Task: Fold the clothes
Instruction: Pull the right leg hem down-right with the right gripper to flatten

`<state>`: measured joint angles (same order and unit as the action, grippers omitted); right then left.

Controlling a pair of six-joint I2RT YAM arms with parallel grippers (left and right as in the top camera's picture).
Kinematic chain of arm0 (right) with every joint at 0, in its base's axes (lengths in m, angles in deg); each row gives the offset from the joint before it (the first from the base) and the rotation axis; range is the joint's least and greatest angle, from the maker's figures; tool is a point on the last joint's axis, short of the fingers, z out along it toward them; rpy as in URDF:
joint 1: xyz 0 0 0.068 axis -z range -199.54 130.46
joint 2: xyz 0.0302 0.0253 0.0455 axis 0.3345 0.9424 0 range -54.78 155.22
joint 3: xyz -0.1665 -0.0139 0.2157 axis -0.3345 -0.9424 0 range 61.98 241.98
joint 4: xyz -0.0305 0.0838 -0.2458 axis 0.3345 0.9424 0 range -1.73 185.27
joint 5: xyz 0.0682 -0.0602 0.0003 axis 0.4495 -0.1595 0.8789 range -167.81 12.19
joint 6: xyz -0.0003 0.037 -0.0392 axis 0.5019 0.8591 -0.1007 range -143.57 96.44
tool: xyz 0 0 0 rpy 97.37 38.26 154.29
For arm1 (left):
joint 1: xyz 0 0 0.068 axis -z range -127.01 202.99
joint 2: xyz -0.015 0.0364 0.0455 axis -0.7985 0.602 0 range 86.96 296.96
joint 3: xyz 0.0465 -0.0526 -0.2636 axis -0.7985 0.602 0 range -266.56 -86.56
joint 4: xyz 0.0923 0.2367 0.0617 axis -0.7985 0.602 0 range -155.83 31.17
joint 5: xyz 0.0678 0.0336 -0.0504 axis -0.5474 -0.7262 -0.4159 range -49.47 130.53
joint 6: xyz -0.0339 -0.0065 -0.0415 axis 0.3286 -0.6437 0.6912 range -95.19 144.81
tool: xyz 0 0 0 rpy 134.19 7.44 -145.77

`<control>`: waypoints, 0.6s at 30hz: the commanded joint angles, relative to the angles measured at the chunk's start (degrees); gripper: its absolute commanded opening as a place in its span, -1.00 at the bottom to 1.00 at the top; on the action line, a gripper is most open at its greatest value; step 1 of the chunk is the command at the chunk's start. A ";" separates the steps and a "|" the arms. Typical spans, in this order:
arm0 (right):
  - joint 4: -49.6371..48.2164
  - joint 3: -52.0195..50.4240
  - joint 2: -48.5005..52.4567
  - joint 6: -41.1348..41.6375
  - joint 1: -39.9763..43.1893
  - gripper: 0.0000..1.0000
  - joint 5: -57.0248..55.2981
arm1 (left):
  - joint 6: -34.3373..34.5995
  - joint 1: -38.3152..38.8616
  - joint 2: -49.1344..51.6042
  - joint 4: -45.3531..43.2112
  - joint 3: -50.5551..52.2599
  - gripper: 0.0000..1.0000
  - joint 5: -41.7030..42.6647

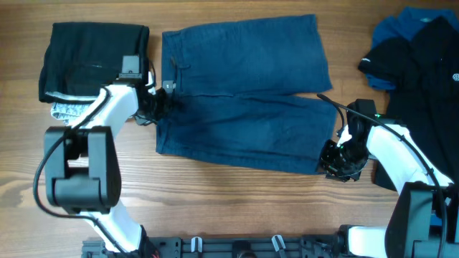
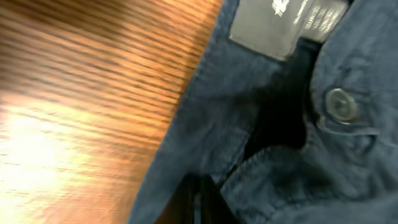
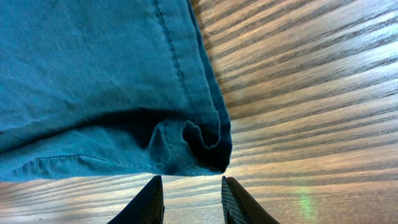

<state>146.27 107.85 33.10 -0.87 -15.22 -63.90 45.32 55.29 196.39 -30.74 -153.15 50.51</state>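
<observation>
The dark navy shorts [image 1: 244,93] lie spread flat mid-table, waistband to the left and two wide legs to the right. My left gripper [image 1: 156,107] is at the waistband's left edge. In the left wrist view its fingers [image 2: 200,202] are pressed together with shorts fabric [image 2: 280,155] bunched round them, near the button [image 2: 341,104] and grey label [image 2: 283,25]. My right gripper [image 1: 336,161] sits at the near leg's bottom right corner. In the right wrist view it [image 3: 193,199] stands open over bare wood, just short of the rumpled hem corner [image 3: 211,149].
A folded black garment [image 1: 93,57] lies at the back left with a light grey patterned piece [image 1: 68,109] poking out beneath it. A heap of bright blue and black clothes [image 1: 423,50] fills the back right. Bare wooden table [image 1: 215,208] runs along the front.
</observation>
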 commanded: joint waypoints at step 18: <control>-8.85 -0.52 1.16 -0.15 0.02 0.11 -2.10 | -0.74 0.48 3.85 -2.43 1.20 -0.81 -1.92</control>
<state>138.12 107.81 33.21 -0.87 -15.22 -64.84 45.26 55.58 197.42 -32.27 -153.26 50.84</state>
